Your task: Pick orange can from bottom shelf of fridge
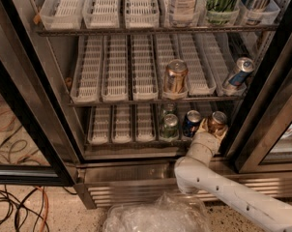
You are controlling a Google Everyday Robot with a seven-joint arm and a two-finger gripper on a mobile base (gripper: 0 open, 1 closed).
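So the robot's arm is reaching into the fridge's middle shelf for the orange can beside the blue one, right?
Not quite. The camera view shows the gripper at the orange can on the bottom shelf of the fridge, not the middle one. The can does stand beside the blue can.
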